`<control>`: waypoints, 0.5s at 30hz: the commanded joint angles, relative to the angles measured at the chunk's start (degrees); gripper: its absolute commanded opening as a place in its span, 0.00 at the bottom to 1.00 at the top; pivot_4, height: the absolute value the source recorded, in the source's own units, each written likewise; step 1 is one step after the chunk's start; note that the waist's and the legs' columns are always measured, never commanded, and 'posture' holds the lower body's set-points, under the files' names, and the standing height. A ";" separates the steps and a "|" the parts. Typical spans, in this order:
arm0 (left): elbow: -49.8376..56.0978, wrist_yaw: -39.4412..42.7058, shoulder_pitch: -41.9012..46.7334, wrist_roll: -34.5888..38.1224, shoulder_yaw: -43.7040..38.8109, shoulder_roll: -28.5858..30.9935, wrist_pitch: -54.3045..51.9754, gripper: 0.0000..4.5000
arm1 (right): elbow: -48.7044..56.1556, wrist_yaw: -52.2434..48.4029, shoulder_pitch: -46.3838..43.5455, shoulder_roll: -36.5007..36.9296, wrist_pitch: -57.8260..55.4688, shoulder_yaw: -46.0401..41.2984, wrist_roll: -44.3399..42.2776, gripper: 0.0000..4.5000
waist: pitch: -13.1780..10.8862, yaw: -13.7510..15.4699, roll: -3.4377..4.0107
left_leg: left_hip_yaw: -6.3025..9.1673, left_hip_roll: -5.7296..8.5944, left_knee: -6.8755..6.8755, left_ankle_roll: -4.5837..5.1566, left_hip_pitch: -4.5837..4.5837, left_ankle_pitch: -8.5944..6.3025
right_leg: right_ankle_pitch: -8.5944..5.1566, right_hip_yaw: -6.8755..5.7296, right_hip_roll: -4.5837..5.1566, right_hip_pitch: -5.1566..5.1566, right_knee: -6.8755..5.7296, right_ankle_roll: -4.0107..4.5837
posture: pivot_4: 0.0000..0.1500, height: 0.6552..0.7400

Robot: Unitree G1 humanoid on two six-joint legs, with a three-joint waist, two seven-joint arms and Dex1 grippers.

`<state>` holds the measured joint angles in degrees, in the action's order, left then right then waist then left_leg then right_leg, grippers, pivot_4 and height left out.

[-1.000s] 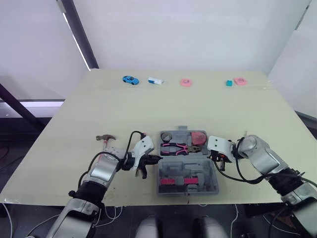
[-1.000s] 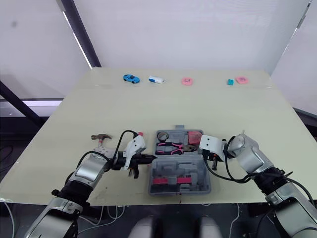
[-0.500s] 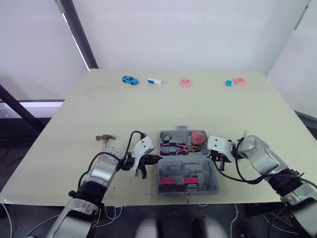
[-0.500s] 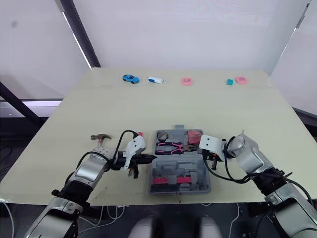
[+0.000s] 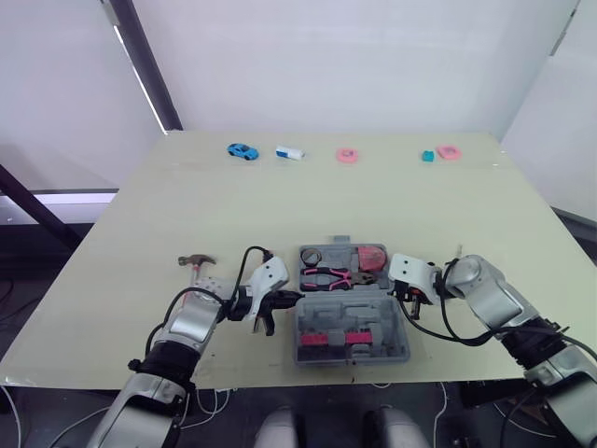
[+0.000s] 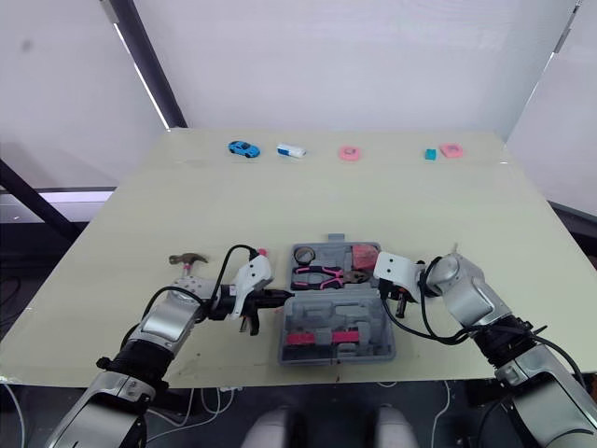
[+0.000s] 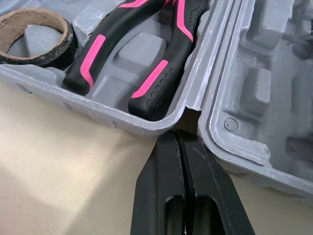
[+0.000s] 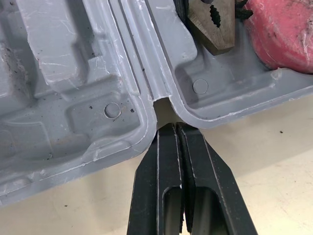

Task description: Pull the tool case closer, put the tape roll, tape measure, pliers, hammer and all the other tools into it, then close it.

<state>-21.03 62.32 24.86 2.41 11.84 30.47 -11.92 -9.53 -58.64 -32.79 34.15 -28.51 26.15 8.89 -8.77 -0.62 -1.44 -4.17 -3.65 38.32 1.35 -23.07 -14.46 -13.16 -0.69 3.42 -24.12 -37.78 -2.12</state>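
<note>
The grey tool case [image 5: 352, 317] lies open near the table's front edge. Its far half holds the tape roll [image 5: 312, 256], the black-and-pink pliers [image 5: 328, 276] and the pink tape measure [image 5: 374, 256]. The near half carries pink inserts. My left gripper [image 5: 291, 298] is shut, its tips [image 7: 179, 137] at the hinge notch on the case's left side. My right gripper [image 5: 403, 297] is also shut, tips [image 8: 171, 128] at the hinge notch on the right side. The hammer [image 5: 198, 262] lies on the table left of the case, its handle partly under my left arm.
Along the table's far edge [image 5: 317, 135] sit a blue toy car [image 5: 242, 149], a white item [image 5: 290, 152], a pink ring [image 5: 347, 155], a teal cube [image 5: 427, 156] and a pink piece [image 5: 449, 151]. The case's near side is close to the front edge.
The whole view has shifted slightly to the left. Both grippers and the case stand as before.
</note>
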 commanded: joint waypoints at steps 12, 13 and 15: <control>1.06 -0.49 0.21 -0.33 0.72 -0.51 0.42 0.02 | 3.01 -1.28 0.16 -0.47 0.81 -1.02 -1.37 0.02 | 0.00 -0.01 0.00 | 0.00 0.00 0.00 0.00 0.00 0.00 | 0.00 0.00 0.00 0.00 0.00 0.00 | 1.00 1.00; 1.25 -0.47 -0.01 -0.31 0.75 -0.50 0.33 0.02 | 3.37 -1.53 0.46 -0.28 0.58 -0.90 -1.38 0.02 | 0.00 0.00 0.00 | 0.00 0.00 0.00 0.00 0.00 0.00 | 0.00 0.00 0.00 0.00 0.00 0.00 | 1.00 1.00; 1.49 -0.46 -0.28 -0.28 0.75 -0.44 0.20 0.02 | 3.73 -1.75 0.77 -0.09 0.31 -0.84 -1.31 0.02 | 0.00 0.05 0.00 | 0.00 0.00 -0.01 0.00 -0.01 0.00 | 0.00 0.00 0.00 0.00 0.01 0.00 | 1.00 1.00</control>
<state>-20.87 62.25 24.80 2.28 11.83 30.45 -11.93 -8.78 -59.30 -32.25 34.37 -28.59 25.94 8.93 -8.77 -0.57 -1.44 -4.17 -3.65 38.32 1.35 -23.08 -14.46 -13.16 -0.69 3.42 -24.12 -37.77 -2.13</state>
